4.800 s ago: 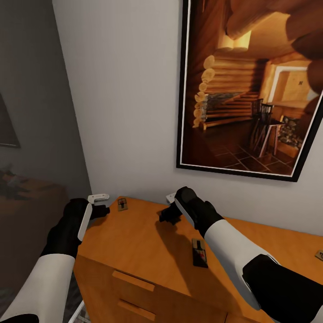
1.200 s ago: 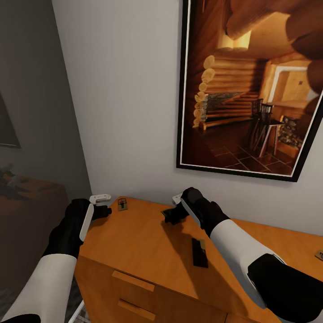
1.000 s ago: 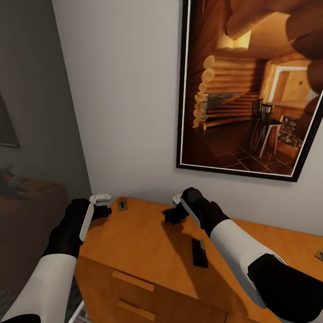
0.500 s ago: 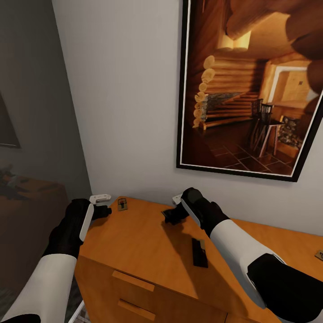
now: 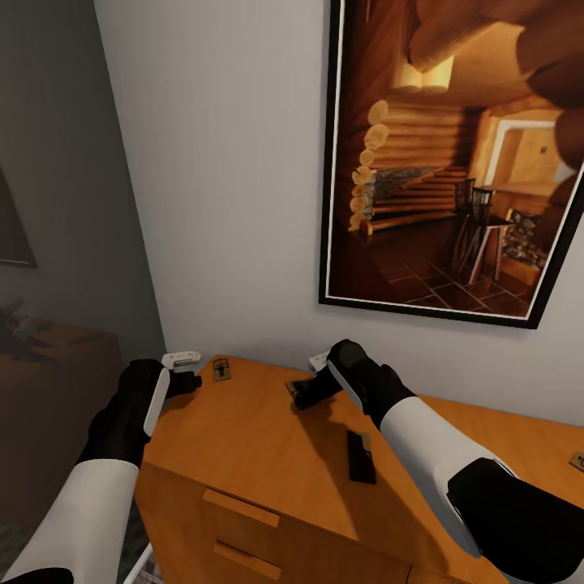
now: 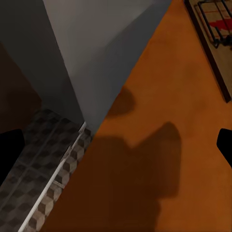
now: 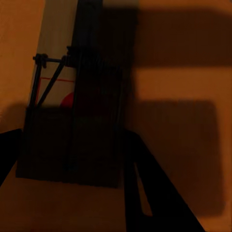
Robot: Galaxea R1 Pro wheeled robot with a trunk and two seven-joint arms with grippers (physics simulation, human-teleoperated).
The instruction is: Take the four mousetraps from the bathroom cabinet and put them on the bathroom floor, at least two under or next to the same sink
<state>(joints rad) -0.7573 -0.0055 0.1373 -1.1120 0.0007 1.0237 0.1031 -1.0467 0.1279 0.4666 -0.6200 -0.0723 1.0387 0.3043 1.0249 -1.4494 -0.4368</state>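
Head view, near to far: a trap (image 5: pixel 361 457) lies low and centre on the cabinet (image 5: pixel 243 454). Mid-frame, the right gripper (image 5: pixel 302 392) appears to pinch a second trap (image 7: pixel 72 121); the pick-up looks underway, so lifting clear comes next. At left, the left gripper (image 5: pixel 185 380), state unclear, sits beside a third trap (image 5: pixel 221 370).

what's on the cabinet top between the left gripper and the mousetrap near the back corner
Nothing: in the head view, only bare orange wood of the cabinet separates the left gripper from that mousetrap.
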